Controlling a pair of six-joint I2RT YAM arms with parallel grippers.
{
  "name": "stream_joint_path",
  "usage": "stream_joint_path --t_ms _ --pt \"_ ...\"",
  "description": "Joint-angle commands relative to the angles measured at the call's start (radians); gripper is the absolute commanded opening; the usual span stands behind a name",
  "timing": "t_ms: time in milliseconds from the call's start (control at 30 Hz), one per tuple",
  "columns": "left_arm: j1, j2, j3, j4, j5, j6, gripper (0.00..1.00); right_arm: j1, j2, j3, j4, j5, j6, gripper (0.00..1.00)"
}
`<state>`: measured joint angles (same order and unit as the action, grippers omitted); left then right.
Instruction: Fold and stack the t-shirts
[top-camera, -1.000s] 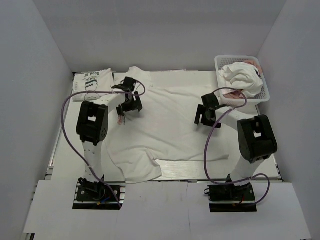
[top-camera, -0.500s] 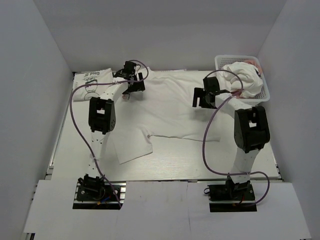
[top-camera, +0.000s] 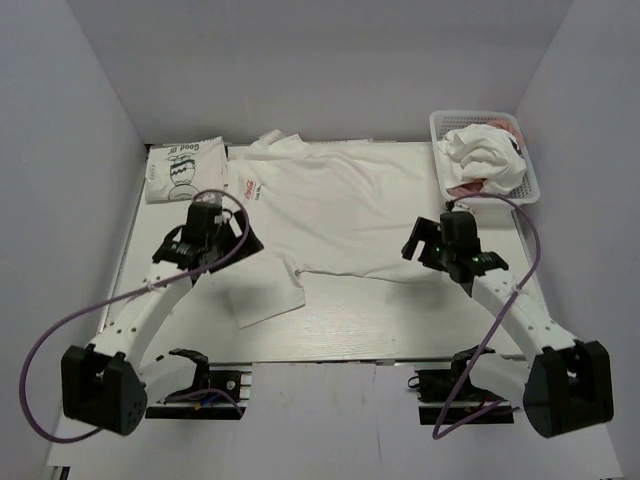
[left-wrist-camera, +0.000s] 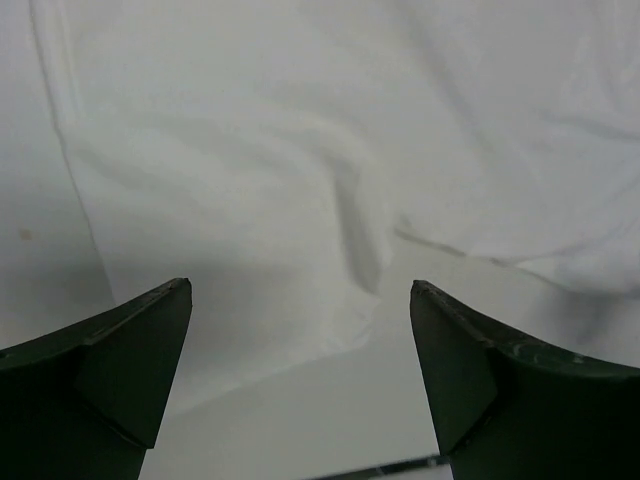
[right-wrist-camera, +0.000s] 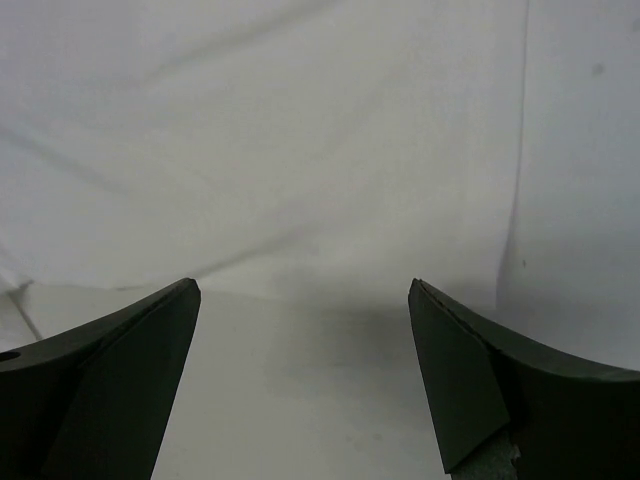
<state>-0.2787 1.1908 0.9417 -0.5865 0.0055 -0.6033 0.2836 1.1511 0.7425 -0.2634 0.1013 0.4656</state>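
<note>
Ahead of the left gripper (left-wrist-camera: 300, 290) and right gripper (right-wrist-camera: 305, 288), both wide and empty, lies the red-printed white t-shirt (top-camera: 340, 205).

TOP: high, behind the arm bases, facing down and forward, far, takes in the whole worktop (top-camera: 350, 325) | LEFT WRIST: close, looks past left end effector (left-wrist-camera: 300, 290) at shirt (left-wrist-camera: 250, 150) edge | RIGHT WRIST: close, past right end effector (right-wrist-camera: 305, 285) at shirt hem | SHARED: same spread shirt, all three views

White red-print t-shirt (top-camera: 340, 215) spread flat at centre, folded black-lettered shirt (top-camera: 185, 170) far left, crumpled shirts (top-camera: 487, 155) far right
</note>
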Motion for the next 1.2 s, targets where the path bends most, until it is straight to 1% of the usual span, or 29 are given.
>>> stream_joint_path --t_ms 0,33,67,133,167,233,267,300,367,433,467,567,600,667,700,767,833,967,1000,1033,1067,1100,1167 --pt "0.003 -0.095 -0.194 -0.006 0.140 -0.148 1.00 -0.007 -0.150 -0.115 -0.036 0.020 0.126 0.91" --pt "-0.007 -0.123 -0.264 -0.015 0.166 -0.167 1.00 -0.009 -0.189 -0.144 -0.042 0.024 0.130 0.91" --pt "-0.007 -0.172 -0.299 -0.015 0.203 -0.185 1.00 -0.012 -0.201 -0.155 -0.052 0.029 0.149 0.91" --pt "-0.007 -0.201 -0.395 -0.024 0.203 -0.214 1.00 -0.012 -0.235 -0.170 -0.082 0.041 0.154 0.91" --pt "-0.007 -0.201 -0.420 -0.024 0.203 -0.214 1.00 -0.015 -0.238 -0.173 -0.089 0.041 0.154 0.91" --pt "-0.007 -0.163 -0.435 -0.054 0.163 -0.214 1.00 -0.017 -0.240 -0.172 -0.100 0.043 0.154 0.91" --pt "-0.007 -0.139 -0.435 -0.105 0.128 -0.204 1.00 -0.017 -0.235 -0.172 -0.105 0.041 0.160 0.91" --pt "-0.007 -0.113 -0.426 -0.120 0.114 -0.204 1.00 -0.018 -0.234 -0.173 -0.106 0.038 0.159 0.91" --pt "-0.016 -0.057 -0.426 -0.121 0.123 -0.204 1.00 -0.018 -0.226 -0.180 -0.106 0.026 0.162 0.91" --pt "-0.016 -0.046 -0.454 -0.092 0.111 -0.214 0.95 -0.023 -0.222 -0.189 -0.102 0.021 0.166 0.91" --pt "-0.016 -0.036 -0.464 -0.079 0.111 -0.223 0.95 -0.021 -0.217 -0.189 -0.100 0.023 0.168 0.91" --pt "-0.025 -0.010 -0.489 -0.036 0.099 -0.224 0.68 -0.027 -0.211 -0.195 -0.109 0.054 0.174 0.91" --pt "-0.025 -0.010 -0.489 -0.023 0.129 -0.224 0.39 -0.029 -0.206 -0.196 -0.121 0.064 0.171 0.91" --pt "-0.025 -0.010 -0.500 -0.001 0.155 -0.224 0.06 -0.037 -0.183 -0.192 -0.157 0.080 0.174 0.91" --pt "-0.025 -0.010 -0.500 0.013 0.165 -0.224 0.00 -0.037 -0.174 -0.189 -0.163 0.089 0.179 0.88" --pt "-0.025 -0.023 -0.500 0.013 0.177 -0.214 0.00 -0.050 -0.143 -0.196 -0.159 0.115 0.192 0.86" --pt "-0.025 -0.052 -0.500 -0.013 0.177 -0.214 0.00 -0.064 -0.100 -0.206 -0.116 0.104 0.189 0.82" --pt "-0.025 -0.091 -0.500 -0.055 0.198 -0.214 0.00 -0.087 -0.012 -0.204 -0.056 0.106 0.193 0.81" --pt "-0.025 -0.108 -0.500 -0.070 0.212 -0.214 0.00 -0.093 0.037 -0.200 -0.022 0.109 0.191 0.81" --pt "-0.025 -0.108 -0.509 -0.070 0.212 -0.223 0.00 -0.103 0.056 -0.190 -0.011 0.123 0.192 0.79" --pt "-0.025 -0.123 -0.509 -0.081 0.223 -0.224 0.00 -0.107 0.083 -0.184 0.001 0.106 0.192 0.79" --pt "-0.025 -0.123 -0.509 -0.081 0.223 -0.224 0.00 -0.113 0.117 -0.183 0.024 0.095 0.196 0.78" --pt "-0.025 -0.135 -0.509 -0.102 0.223 -0.224 0.00 -0.122 0.162 -0.163 0.033 0.081 0.193 0.71"
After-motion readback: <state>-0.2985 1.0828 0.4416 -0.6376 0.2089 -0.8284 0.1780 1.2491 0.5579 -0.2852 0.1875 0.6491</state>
